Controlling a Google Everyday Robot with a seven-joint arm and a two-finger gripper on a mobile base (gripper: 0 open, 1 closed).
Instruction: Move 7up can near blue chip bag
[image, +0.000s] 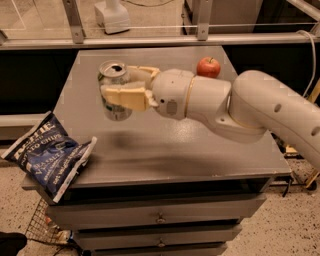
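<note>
The 7up can (114, 89) is a silver-grey can with a pull-tab top, held upright in the air above the left half of the grey table (200, 145). My gripper (120, 85) is shut on the can, one cream finger (125, 97) across its front and one behind it. The blue chip bag (49, 156) lies on the table's front left corner, hanging over the edge, below and left of the can. The white arm reaches in from the right.
A red apple (208, 67) sits at the back right of the table, behind the arm. A glass rail with metal posts (75, 22) runs behind the table. Drawers (160, 218) are under the tabletop. A wire basket (42, 225) stands on the floor at front left.
</note>
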